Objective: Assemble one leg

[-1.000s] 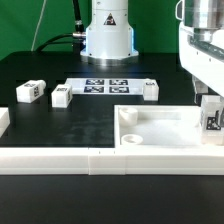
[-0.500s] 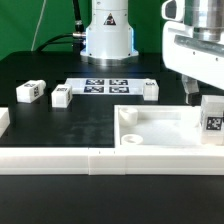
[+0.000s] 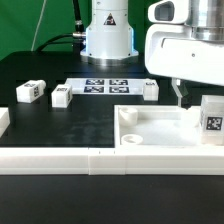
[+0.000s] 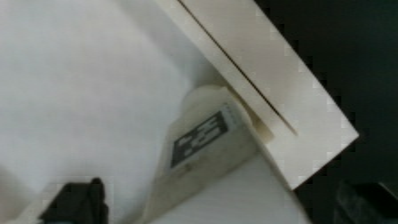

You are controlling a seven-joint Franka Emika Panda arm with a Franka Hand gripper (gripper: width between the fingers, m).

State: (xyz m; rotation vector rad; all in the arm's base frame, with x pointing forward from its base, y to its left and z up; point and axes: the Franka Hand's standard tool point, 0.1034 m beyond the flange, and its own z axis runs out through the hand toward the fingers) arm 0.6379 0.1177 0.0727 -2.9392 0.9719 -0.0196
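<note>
A leg (image 3: 212, 120), a small white block with a square marker tag, stands upright in the right corner of the large white tray-like part (image 3: 150, 122). My gripper (image 3: 184, 94) hangs above the tray, right over this leg, with one finger to the exterior view's left of it, open and empty. In the wrist view the same leg (image 4: 203, 140) lies against the tray's rim (image 4: 267, 80), below my spread gripper (image 4: 214, 206); two dark fingers show. Three more legs lie on the black table: two toward the left (image 3: 28, 91) (image 3: 60, 96) and one behind the tray (image 3: 150, 90).
The marker board (image 3: 105, 86) lies flat in front of the robot base (image 3: 108, 35). A long white rail (image 3: 90, 160) runs along the front. A white part (image 3: 3, 120) shows at the left edge.
My gripper has turned in place above the leg in the tray's corner. The leg stays standing where it was.
</note>
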